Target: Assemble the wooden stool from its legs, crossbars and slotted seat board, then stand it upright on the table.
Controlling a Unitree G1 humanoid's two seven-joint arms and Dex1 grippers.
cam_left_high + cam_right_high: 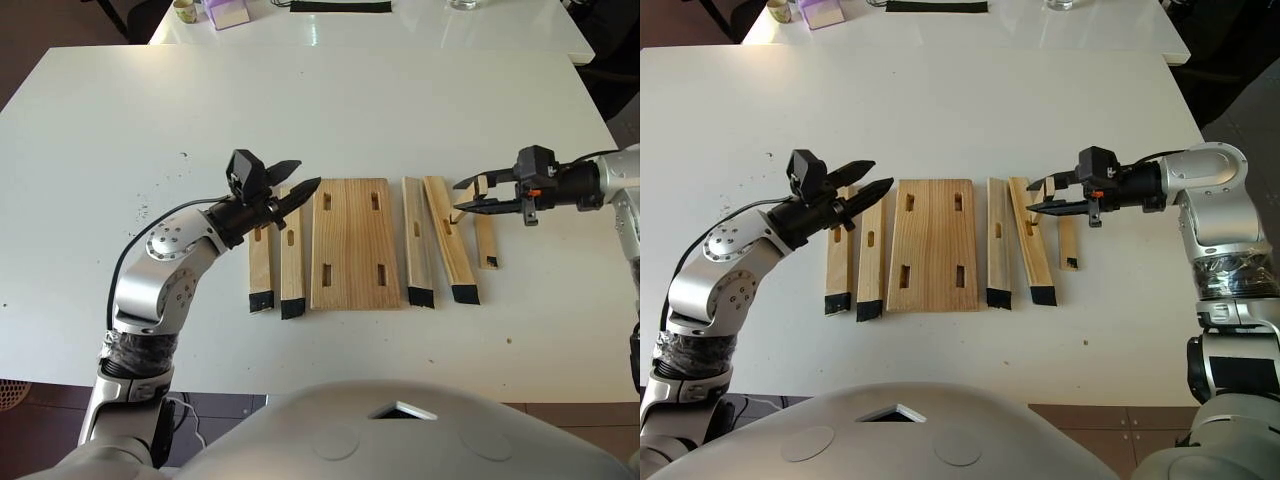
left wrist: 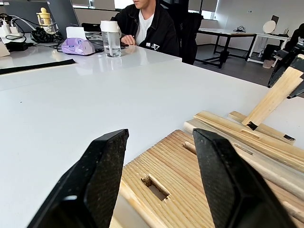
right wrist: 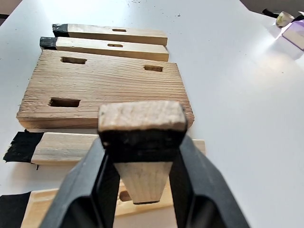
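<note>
The slotted seat board lies flat at the middle of the white table. Left of it lie two legs with black ends; two more legs lie on its right. A short crossbar rests flat beyond those. My left gripper hovers open over the far ends of the left legs, beside the board's far corner. My right gripper is shut on another short crossbar, held tilted with its lower end down on the right-hand legs.
A second white table stands behind, carrying a purple box, a cup and a black strip. A water bottle stands there too. Bare tabletop stretches beyond and to the left of the wooden parts.
</note>
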